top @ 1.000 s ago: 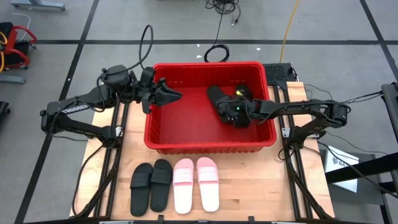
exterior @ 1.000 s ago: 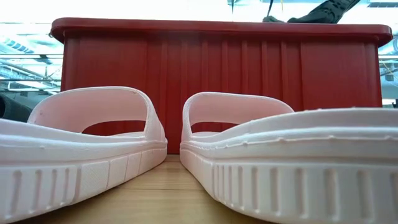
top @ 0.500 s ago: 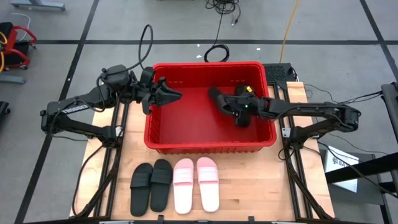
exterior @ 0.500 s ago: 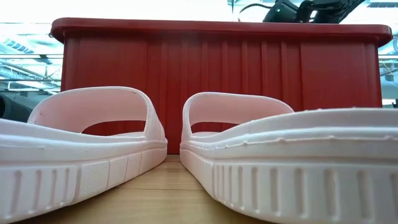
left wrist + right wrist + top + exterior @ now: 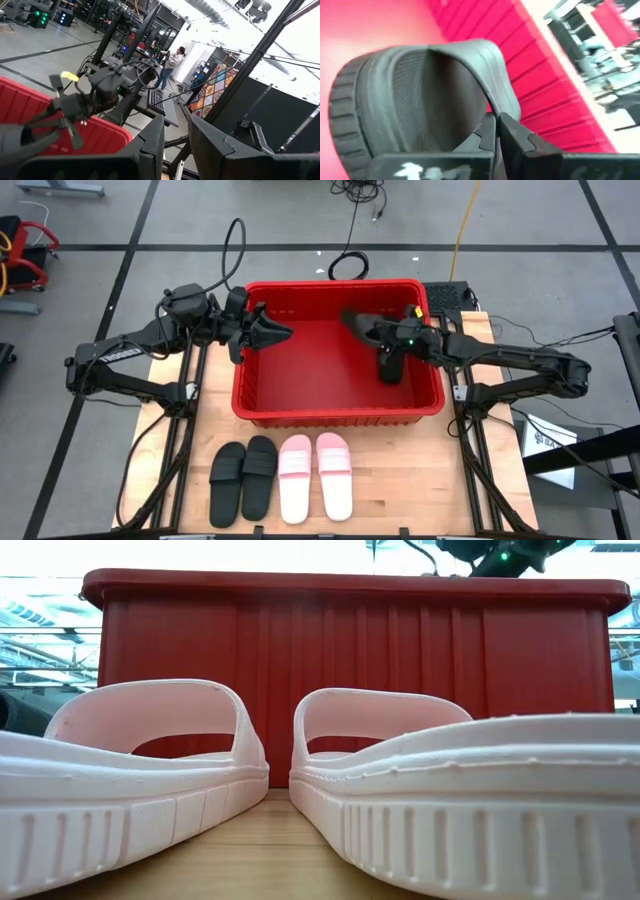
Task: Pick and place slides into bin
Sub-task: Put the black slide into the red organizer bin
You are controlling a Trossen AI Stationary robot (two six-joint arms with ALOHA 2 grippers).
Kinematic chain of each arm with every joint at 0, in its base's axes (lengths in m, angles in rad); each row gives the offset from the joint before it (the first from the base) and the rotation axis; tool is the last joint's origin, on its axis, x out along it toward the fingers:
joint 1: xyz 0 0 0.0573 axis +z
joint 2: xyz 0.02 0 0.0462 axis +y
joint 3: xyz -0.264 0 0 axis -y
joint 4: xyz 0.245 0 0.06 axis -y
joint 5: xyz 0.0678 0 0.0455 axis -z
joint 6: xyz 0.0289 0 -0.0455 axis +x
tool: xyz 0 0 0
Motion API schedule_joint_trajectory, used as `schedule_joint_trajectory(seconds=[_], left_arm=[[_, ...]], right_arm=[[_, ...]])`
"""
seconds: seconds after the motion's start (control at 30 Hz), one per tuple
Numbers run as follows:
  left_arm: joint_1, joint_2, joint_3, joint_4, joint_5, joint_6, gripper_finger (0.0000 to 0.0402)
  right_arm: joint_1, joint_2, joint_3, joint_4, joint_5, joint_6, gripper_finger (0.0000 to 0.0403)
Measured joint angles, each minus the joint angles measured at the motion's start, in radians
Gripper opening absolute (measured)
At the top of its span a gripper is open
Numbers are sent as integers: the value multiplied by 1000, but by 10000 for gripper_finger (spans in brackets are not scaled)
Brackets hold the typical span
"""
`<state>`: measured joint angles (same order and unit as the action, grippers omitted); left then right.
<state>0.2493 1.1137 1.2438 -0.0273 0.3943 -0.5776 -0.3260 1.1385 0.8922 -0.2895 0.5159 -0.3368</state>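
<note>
Our right gripper (image 5: 372,332), pinching a black slide's (image 5: 415,95) strap over the bin (image 5: 300,412); that thin hold could slip

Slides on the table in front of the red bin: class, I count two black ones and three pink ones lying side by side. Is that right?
Not quite. The high view shows only two pink slides, not three, lying side by side with the two black slides on the table in front of the red bin.
</note>
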Motion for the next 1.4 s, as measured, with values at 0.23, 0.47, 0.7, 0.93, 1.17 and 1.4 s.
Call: schedule_joint_trajectory(seconds=[0.23,0.47,0.7,0.93,1.17,1.4], left_arm=[[0,0,0,-2,0,7,86],[0,0,0,-6,0,7,86],[0,0,0,-7,0,6,86],[0,0,0,-7,0,18,86],[0,0,0,-8,4,19,86],[0,0,0,-8,13,18,86]], right_arm=[[-2,1,68,-196,62,-39,1],[38,-2,68,-330,206,-17,1],[68,-2,68,-358,286,-14,0],[66,-2,68,-514,296,95,0],[66,-2,69,-578,201,171,0],[66,6,69,-586,111,219,1]])
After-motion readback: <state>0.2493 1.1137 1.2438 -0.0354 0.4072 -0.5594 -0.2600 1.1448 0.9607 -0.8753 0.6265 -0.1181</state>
